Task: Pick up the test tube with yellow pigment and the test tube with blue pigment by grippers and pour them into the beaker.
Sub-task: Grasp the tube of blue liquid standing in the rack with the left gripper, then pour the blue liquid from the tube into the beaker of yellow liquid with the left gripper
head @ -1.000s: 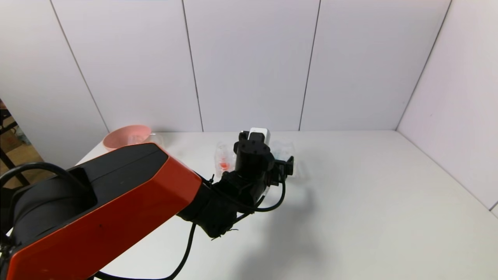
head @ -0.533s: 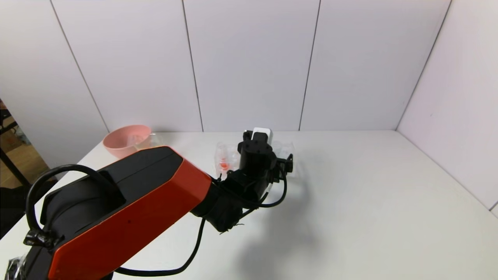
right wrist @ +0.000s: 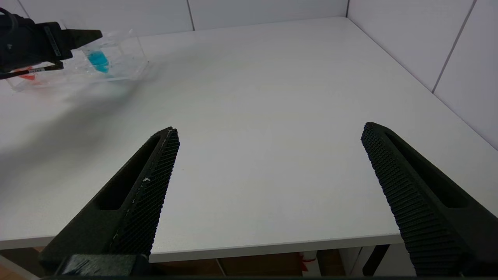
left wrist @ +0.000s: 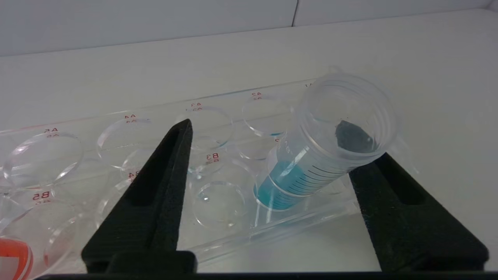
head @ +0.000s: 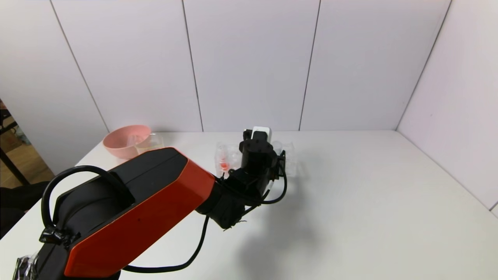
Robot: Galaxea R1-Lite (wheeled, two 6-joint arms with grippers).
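Blue pigment test tube [left wrist: 311,163] was seen leaning in an end hole of the clear tube rack [left wrist: 233,241], with its open mouth tilted away from upright. The left gripper [left wrist: 280,155] was placed over the rack, its two black fingers [left wrist: 163,182] spread to either side of the tube. One finger was pressed against the tube's upper wall or lay just beside it; the other was kept apart from the tube, so no full grip was shown. A tube with red-orange colour [left wrist: 13,256] was seen at the rack's other end. In the head view, the rack [head: 290,157] was found at the far middle of the white table [head: 369,202], with a pink bowl [head: 124,140] and a small clear beaker [head: 149,143] well apart to the left. The right gripper [right wrist: 268,171] was held wide open and empty above the table's near edge.
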